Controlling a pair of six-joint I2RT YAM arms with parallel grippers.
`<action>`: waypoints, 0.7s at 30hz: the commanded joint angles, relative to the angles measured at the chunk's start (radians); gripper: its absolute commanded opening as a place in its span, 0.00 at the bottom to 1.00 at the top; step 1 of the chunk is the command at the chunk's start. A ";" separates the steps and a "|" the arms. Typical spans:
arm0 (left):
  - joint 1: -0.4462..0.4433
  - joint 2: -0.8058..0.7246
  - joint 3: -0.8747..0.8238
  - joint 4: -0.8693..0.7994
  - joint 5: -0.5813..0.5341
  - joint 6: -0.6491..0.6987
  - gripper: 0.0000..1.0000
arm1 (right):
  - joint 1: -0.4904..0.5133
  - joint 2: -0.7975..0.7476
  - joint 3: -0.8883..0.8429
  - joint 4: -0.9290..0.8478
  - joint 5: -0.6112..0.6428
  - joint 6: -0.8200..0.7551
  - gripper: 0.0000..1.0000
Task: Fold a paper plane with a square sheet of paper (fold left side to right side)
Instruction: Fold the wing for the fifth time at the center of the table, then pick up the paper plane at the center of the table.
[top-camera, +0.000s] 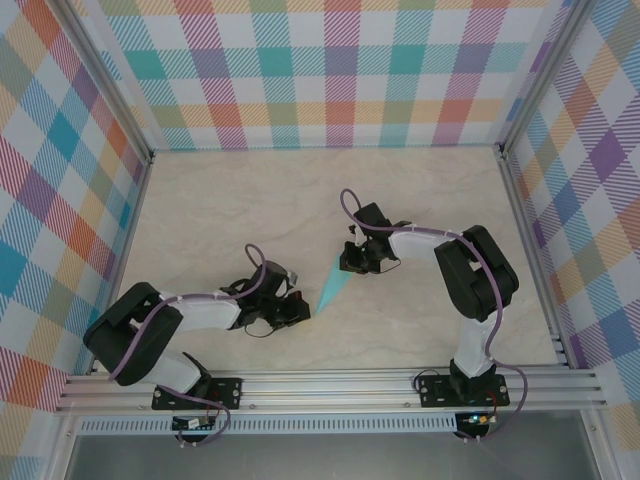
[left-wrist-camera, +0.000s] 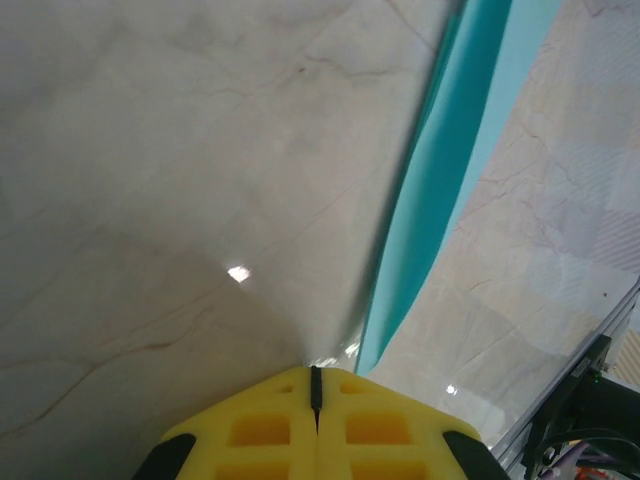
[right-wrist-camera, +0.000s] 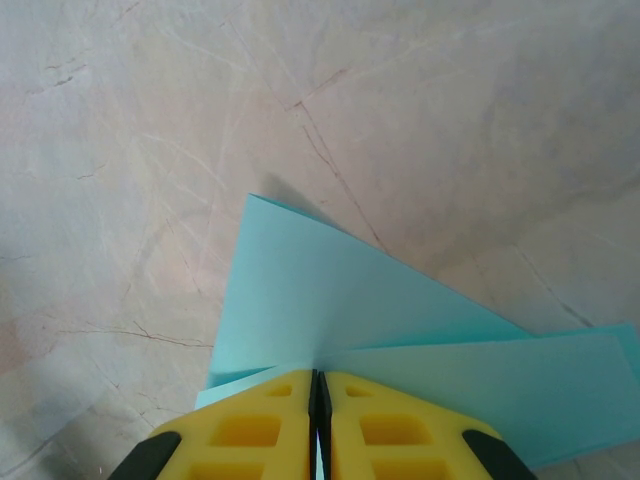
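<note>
Jaws on the left gripper (left-wrist-camera: 316, 378) were shut tight with nothing between them. Its tip sat just beside the pointed nose of the paper plane (top-camera: 334, 284), likely placed there to steady that end against the table (top-camera: 220, 210). The plane lay on the table between the two arms, nose toward the bases and wider tail pointing away. At the tail, the right gripper (right-wrist-camera: 318, 378) was slightly open over the folded layers. Beyond stood the plaid walls (top-camera: 340, 70).
</note>
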 joint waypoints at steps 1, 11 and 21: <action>0.030 -0.061 0.041 -0.111 0.029 0.045 0.00 | -0.010 0.040 -0.014 -0.079 0.072 -0.022 0.12; 0.050 -0.143 0.202 -0.274 -0.145 0.157 0.06 | -0.008 -0.156 -0.009 -0.120 0.135 -0.019 0.42; 0.051 -0.258 0.301 -0.398 -0.496 0.232 0.29 | 0.088 -0.415 -0.065 -0.320 0.318 0.160 0.79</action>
